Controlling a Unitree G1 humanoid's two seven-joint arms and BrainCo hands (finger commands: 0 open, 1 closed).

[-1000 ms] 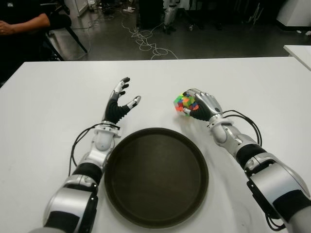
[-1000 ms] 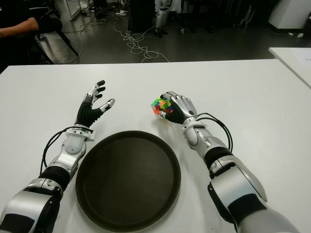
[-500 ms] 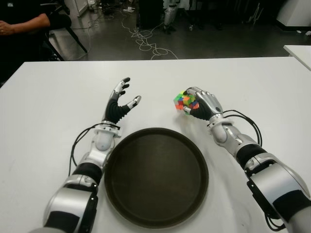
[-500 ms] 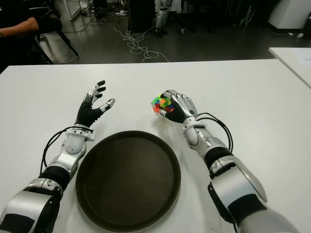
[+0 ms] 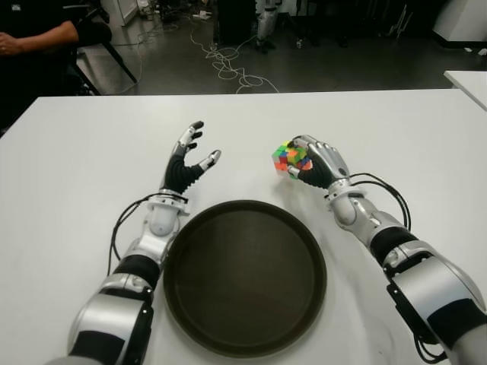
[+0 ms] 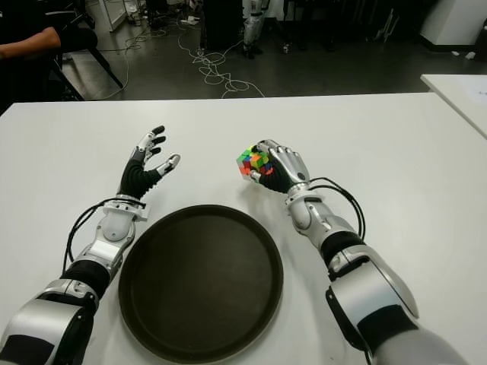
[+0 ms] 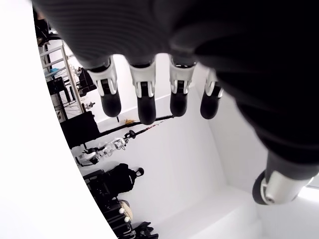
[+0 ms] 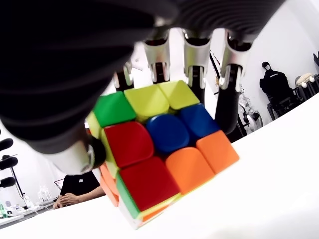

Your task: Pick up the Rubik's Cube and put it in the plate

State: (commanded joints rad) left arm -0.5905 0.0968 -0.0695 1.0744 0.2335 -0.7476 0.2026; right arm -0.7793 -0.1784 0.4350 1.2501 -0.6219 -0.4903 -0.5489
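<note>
Right hand (image 5: 318, 163) is clamped on the Rubik's Cube (image 5: 290, 157), fingers wrapped over the top, thumb on the near side. Right wrist view shows the cube tilted, one corner low against the white tabletop (image 5: 396, 129); can't tell if it's fully clear of the surface. Cube sits just beyond the plate's (image 5: 245, 277) far right rim, not over it.

Left hand (image 5: 189, 160) shows beyond the plate's far left rim, fingers spread, holding nothing.

Step in hand: grasp looks done, lift starting. Next move, as I read it: raise enough to clear the rim, carry the cube back toward the plate centre, lower, then release. Watch that tilt — may roll on release.
</note>
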